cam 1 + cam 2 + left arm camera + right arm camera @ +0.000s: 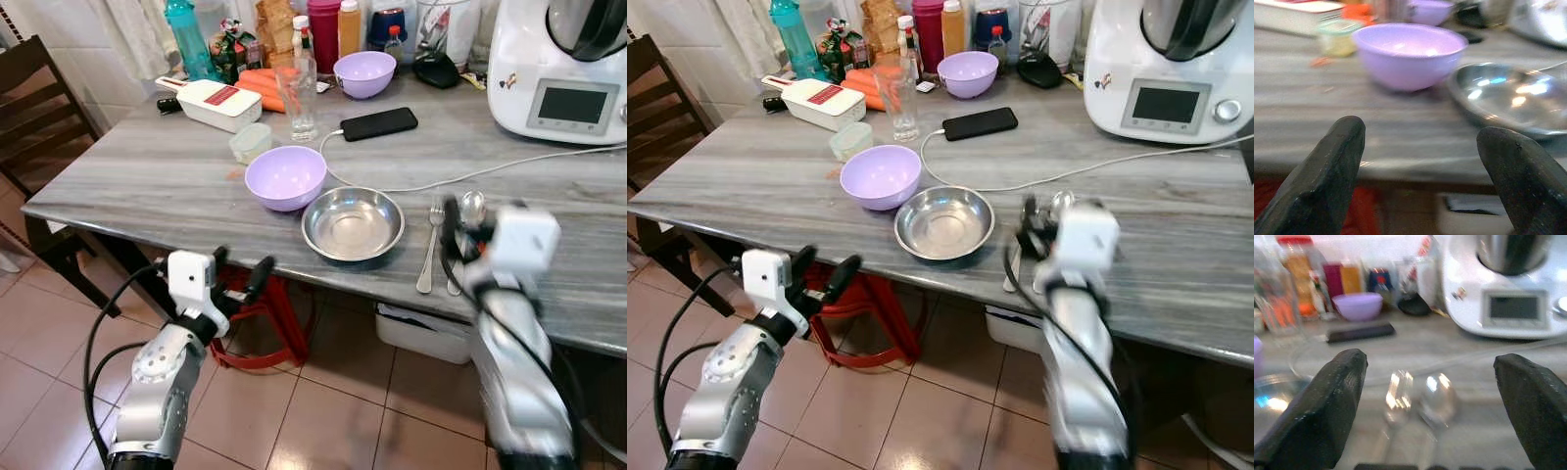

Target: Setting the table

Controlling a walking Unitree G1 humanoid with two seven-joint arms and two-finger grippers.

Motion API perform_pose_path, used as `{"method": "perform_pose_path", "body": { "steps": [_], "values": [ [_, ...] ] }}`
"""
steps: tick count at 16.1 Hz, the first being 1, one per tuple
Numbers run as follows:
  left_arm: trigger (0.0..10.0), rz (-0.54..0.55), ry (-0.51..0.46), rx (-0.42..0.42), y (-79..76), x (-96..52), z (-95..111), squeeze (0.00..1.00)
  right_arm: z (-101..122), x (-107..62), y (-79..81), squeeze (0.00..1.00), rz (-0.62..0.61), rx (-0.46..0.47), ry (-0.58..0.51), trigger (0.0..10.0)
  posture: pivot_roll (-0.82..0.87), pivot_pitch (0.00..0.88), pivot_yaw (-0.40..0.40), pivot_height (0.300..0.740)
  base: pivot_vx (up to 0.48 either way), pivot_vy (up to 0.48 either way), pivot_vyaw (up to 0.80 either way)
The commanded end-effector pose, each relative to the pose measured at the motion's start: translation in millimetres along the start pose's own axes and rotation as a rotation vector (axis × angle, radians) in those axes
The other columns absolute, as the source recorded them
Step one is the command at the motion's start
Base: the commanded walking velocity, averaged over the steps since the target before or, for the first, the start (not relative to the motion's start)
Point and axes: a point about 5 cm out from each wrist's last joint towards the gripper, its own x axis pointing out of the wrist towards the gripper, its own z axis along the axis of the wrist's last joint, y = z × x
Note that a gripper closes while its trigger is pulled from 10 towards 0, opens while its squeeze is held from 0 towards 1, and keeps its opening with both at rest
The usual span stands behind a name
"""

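Note:
A lilac bowl (285, 177) and a shallow steel bowl (353, 223) sit side by side near the front of the grey table (147, 186). To the right of the steel bowl lie a fork (431, 245) and a spoon (473, 208). My right gripper (464, 231) hovers low over these two, open, with the fork (1396, 399) and spoon (1437, 396) between its spread fingers (1332, 401); the arm is blurred. My left gripper (240, 270) is open and empty just in front of and slightly above the table edge, facing the lilac bowl (1408, 54) and steel bowl (1508, 95).
Further back stand a glass (297, 98), a phone (379, 123) on a white cable, a second lilac bowl (364, 73), a small cup (251, 142), a white box (209, 103), bottles and a white kitchen machine (558, 69). A dark chair (39, 108) stands left; a red stool (260, 323) is under the table.

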Motion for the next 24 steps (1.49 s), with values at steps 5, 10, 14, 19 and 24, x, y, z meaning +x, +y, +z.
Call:
{"method": "perform_pose_path", "body": {
  "steps": [5, 10, 14, 19, 24],
  "values": [
    [10.0, 0.166, -0.013, 0.072, 12.4, -5.0, 0, 0.00, -6, -22.8, -6.9, 1.00, 0.015, -0.046, 0.023, 10.0, -0.10, 0.019, 0.129, 0.740, 0.000, 0.000, 0.00],
    [10.0, 0.191, -0.022, 0.089, 5.9, -10.3, -4, 0.00, -5, -40.9, -14.9, 1.00, -0.007, -0.074, 0.006, 10.0, -0.10, 0.014, 0.126, 0.740, 0.000, 0.000, 0.00],
    [10.0, 0.208, -0.014, 0.098, 8.4, -8.3, -4, 0.00, -12, -40.4, -18.9, 0.00, -0.028, -0.061, 0.051, 10.0, -0.10, 0.012, 0.130, 0.740, 0.000, 0.000, -0.35],
    [10.0, 0.202, 0.002, 0.133, 5.6, -6.5, -5, 0.00, -18, -44.8, -13.6, 0.00, -0.021, -0.044, 0.077, 10.0, -0.10, 0.015, 0.135, 0.740, -0.048, 0.000, -0.32],
    [10.0, 0.189, 0.026, 0.152, 4.9, -7.4, -8, 0.00, -29, -46.2, -13.9, 0.00, -0.035, -0.014, 0.150, 10.0, -0.09, 0.026, 0.141, 0.740, -0.290, 0.000, 0.00]
  ]
}}
